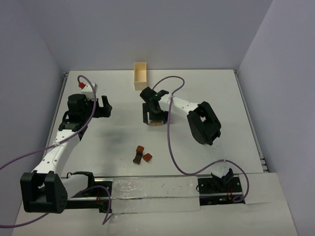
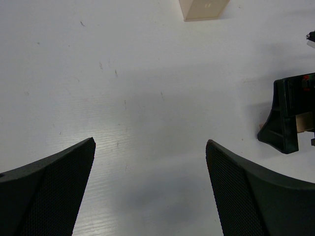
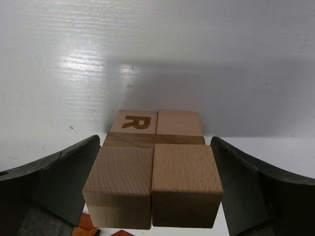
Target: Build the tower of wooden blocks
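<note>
The wood block tower stands mid-table under my right gripper. In the right wrist view two light tan cubes sit side by side on top. Behind them run a dark brown plank, a cube marked R and a plain cube. My right gripper is open, one finger on each side of the top cubes with a thin gap to each. Three loose reddish-brown pieces lie nearer the bases. My left gripper hangs open over bare table, holding nothing.
A pale wooden box stands at the back of the table, also in the left wrist view. Purple cables loop from both arms. The left wrist view catches the right gripper's black finger at its right edge.
</note>
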You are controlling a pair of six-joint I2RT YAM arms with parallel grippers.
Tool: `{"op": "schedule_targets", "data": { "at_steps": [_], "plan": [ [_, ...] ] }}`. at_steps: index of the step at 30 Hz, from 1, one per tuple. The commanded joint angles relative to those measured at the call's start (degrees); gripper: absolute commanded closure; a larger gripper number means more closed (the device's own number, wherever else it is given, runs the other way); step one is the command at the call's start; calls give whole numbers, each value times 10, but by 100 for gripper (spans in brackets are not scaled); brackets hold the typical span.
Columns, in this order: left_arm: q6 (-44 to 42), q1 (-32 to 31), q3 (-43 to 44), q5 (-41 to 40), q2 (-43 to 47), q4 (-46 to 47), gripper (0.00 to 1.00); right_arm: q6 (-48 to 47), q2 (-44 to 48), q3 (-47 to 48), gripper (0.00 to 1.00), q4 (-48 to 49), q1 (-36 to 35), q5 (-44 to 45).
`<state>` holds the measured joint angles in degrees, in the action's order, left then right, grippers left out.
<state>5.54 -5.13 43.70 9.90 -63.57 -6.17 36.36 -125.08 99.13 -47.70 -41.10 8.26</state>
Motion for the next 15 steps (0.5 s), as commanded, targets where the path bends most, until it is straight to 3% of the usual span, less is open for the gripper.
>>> {"op": "schedule_targets", "data": {
  "at_steps": [1, 15],
  "plan": [
    [2, 4, 14, 13, -2, 29, 1, 3, 25, -1, 0, 4, 0, 4],
    [7, 4, 17, 16, 7, 24, 1, -11, 86, -7, 0, 9, -10, 43]
  ]
}}
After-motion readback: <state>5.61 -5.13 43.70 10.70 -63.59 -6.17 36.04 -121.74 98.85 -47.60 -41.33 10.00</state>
